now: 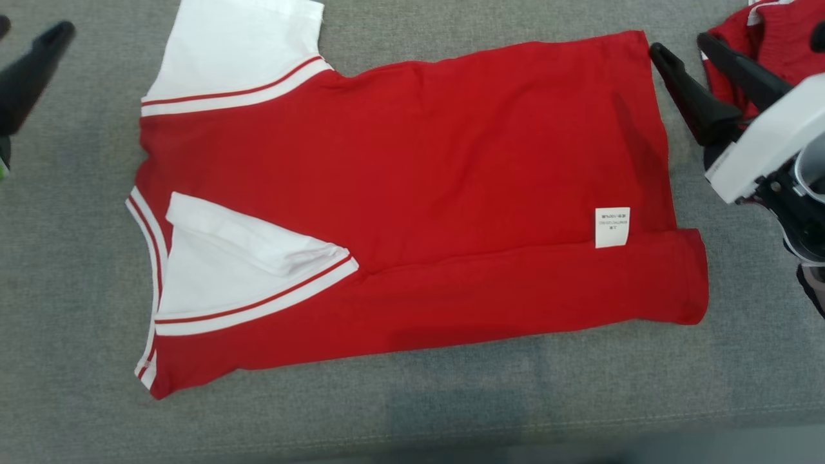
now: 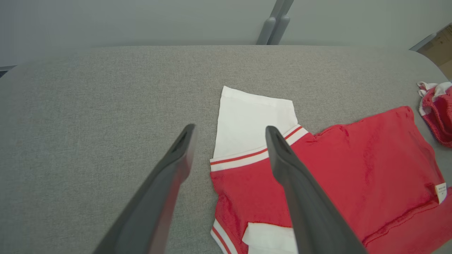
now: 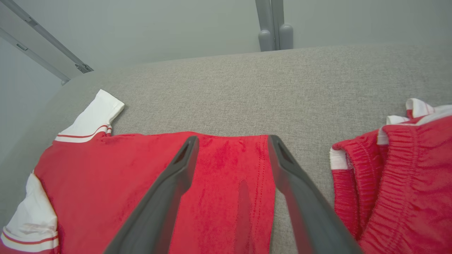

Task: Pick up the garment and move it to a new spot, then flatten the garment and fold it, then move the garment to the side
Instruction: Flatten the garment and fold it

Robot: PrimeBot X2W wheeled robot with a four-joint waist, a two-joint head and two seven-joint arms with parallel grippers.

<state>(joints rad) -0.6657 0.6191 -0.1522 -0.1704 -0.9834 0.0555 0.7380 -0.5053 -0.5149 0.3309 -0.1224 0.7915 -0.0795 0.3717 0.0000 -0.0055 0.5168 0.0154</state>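
The garment (image 1: 419, 161) is a red T-shirt with white sleeves, lying flat on the grey padded surface. Its near long edge is folded over the body, with one white sleeve (image 1: 245, 258) tucked on top and a white label (image 1: 611, 227) showing. The other sleeve (image 1: 238, 51) sticks out at the far left. My left gripper (image 1: 32, 32) hovers open off the shirt's collar end; in the left wrist view the left gripper (image 2: 230, 129) is above the far sleeve (image 2: 247, 120). My right gripper (image 1: 682, 45) is open beside the hem's far corner, and the right gripper (image 3: 233, 139) is above the table.
A second red item with white trim and an elastic waistband (image 1: 773, 38) lies bunched at the far right, close to the right gripper (image 3: 399, 176). The grey surface (image 1: 412, 399) has free room in front and to the left. A wall and grey posts (image 3: 273, 24) stand behind.
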